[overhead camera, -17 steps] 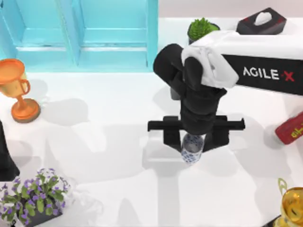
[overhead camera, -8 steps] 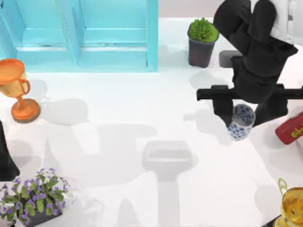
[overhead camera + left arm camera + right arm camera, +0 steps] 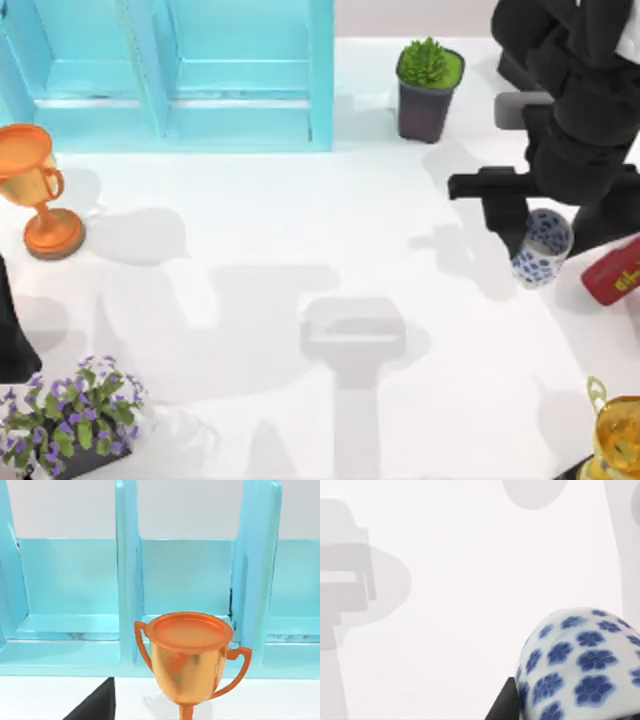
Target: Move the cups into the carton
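Carrying the blue-flowered cup [image 3: 541, 248] clenched in our right claw [image 3: 545, 215], we risk clipping the red bottle [image 3: 612, 272] alongside.

The white table [image 3: 300, 250] takes almost all the scene, and its surface is smooth and brightly lit. Soft grey shadows lie on it, the darkest one a blocky shape near the middle. Behind the table, at the far edge, stands a turquoise carton [image 3: 180, 70] with upright dividers that make open compartments. Just to the right of the carton stands a small green plant in a dark pot [image 3: 428, 85]. In front of the carton's left end stands an orange trophy [image 3: 35, 190]. Behind the carton the wall [image 3: 190, 507] is plain pale grey.
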Motion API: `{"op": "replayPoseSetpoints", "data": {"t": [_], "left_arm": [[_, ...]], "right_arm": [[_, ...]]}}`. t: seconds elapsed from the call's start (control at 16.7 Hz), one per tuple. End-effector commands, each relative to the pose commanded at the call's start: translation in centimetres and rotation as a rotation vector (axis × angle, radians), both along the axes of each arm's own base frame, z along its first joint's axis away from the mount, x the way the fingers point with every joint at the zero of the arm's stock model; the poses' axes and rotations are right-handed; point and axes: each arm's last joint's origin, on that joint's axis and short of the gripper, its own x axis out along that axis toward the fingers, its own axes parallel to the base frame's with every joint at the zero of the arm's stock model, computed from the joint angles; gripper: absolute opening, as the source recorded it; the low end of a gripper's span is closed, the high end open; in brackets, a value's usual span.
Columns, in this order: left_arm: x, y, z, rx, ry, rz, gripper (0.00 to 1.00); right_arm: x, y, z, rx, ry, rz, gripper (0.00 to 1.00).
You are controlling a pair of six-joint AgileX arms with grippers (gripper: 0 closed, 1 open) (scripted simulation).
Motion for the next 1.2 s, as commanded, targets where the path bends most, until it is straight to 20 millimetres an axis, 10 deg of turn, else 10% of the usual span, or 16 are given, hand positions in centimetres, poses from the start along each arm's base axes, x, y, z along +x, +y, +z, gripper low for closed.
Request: {"op": "replayPoseSetpoints", "data": {"t": [0.54, 0.9, 1.2], "left_arm": [[0.0, 0.0, 0.0, 0.0, 0.0, 0.0, 1.0], [0.0, 0.0, 0.0, 0.0, 0.0, 0.0, 1.0], [0.0, 0.0, 0.0, 0.0, 0.0, 0.0, 1.0]], "right_arm": [[3.9, -13.9, 1.7, -0.003, 0.02, -0.003, 0.0], [1.8, -26.5, 3.6, 0.002, 0.01, 0.001, 0.0], [0.1, -30.1, 4.3, -0.002, 0.005, 0.001, 0.0]]}}
